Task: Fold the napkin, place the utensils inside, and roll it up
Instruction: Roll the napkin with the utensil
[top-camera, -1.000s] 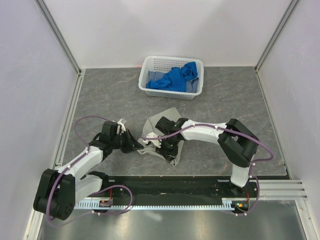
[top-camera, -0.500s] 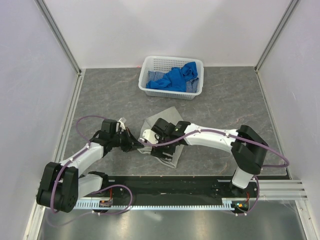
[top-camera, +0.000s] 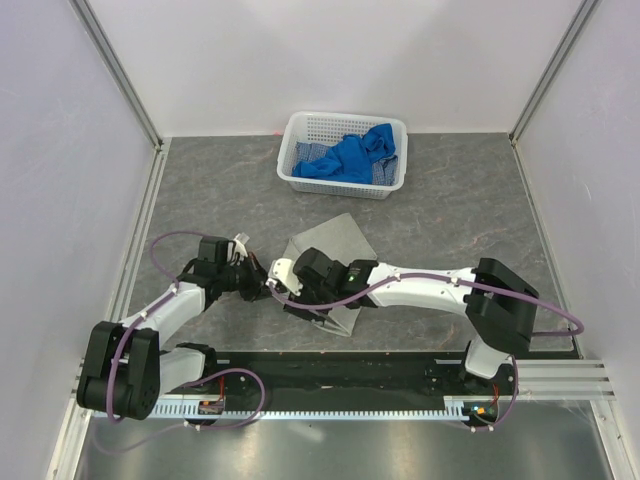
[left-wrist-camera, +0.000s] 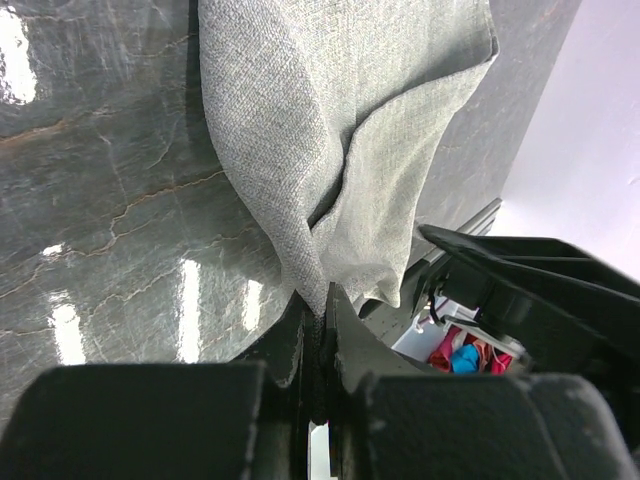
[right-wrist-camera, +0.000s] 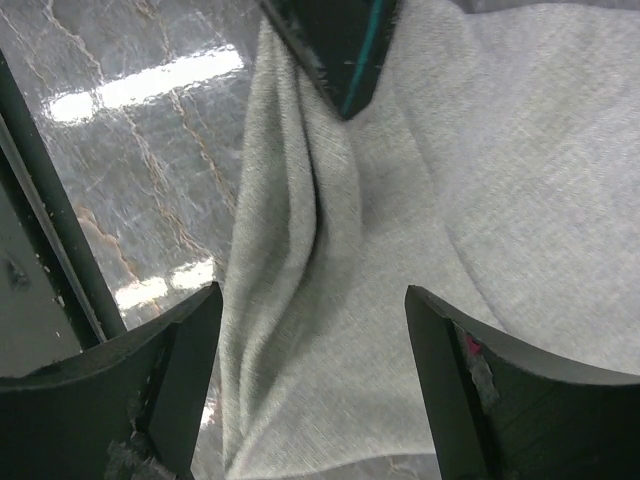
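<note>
The grey napkin (top-camera: 336, 241) lies crumpled on the dark table between the two arms. My left gripper (top-camera: 269, 287) is shut on a bunched corner of the napkin (left-wrist-camera: 330, 120), pinched at the left gripper's (left-wrist-camera: 318, 300) tips. My right gripper (top-camera: 292, 298) hovers right beside it over the cloth. In the right wrist view the right gripper (right-wrist-camera: 315, 345) stands wide open above the napkin (right-wrist-camera: 480, 200), its fingers (right-wrist-camera: 185, 370) clear of the folds, with the left gripper's tip at the top. The utensils are out of view.
A white basket (top-camera: 300, 178) holding bright blue cloths (top-camera: 352, 157) stands at the back of the table. White walls close in the sides and back. The black base rail (top-camera: 340, 365) runs along the near edge.
My right gripper has opened and let go of the napkin, shifting left toward the left gripper. The left gripper keeps its hold and has barely moved.
</note>
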